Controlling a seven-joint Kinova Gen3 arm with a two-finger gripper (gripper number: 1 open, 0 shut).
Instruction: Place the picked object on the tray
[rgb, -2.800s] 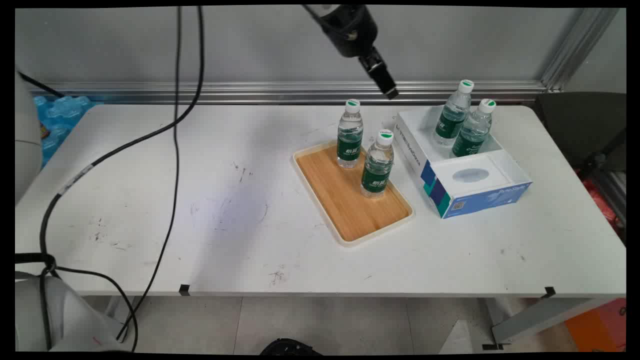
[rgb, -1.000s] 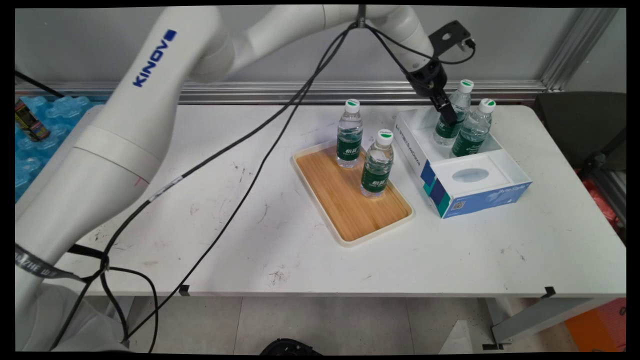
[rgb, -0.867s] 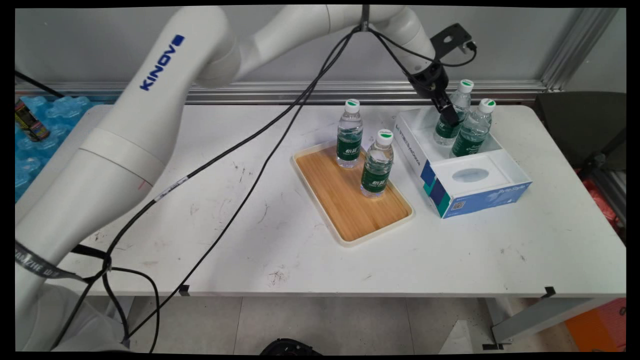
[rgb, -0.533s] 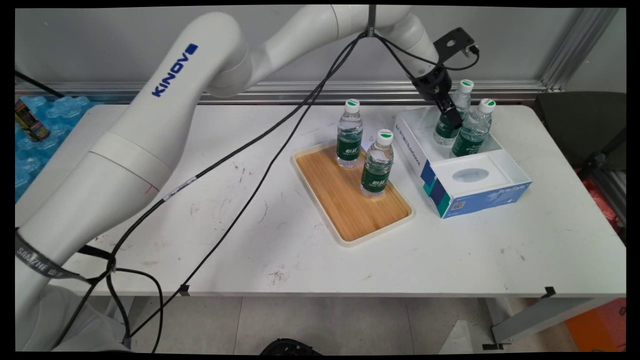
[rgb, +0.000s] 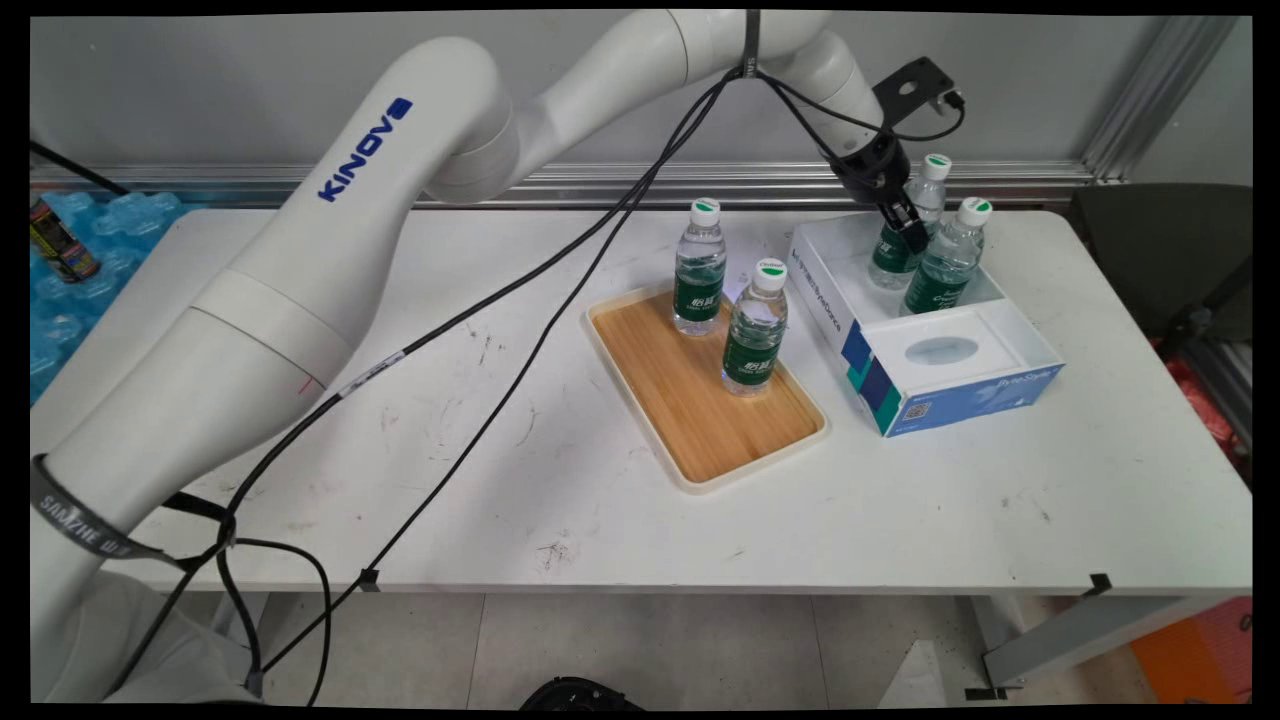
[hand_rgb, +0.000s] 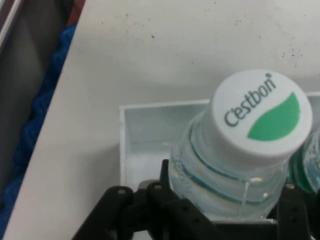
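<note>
The hand (rgb: 908, 228) grips the shoulder of the far water bottle (rgb: 903, 228) in the white box (rgb: 1010, 345), at the worktop's (rgb: 500, 450) far right corner.

Its fingers (hand_rgb: 167, 172) press the clear ribbed body below the white-and-green cap (hand_rgb: 260, 112); the bottle looks full, so heavy, smooth and slightly yielding. A second bottle (rgb: 948, 258) touches it; two more stand on the wooden tray (rgb: 700, 410). Grey wall behind.

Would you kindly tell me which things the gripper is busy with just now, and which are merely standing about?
Engaged:
- black two-finger gripper
- clear water bottle with green label and white-and-green cap, right at the gripper
- white-and-blue cardboard box holding it

Standing about:
- neighbouring bottle in the same box
- wooden tray
- rear tray bottle
- front tray bottle
</note>
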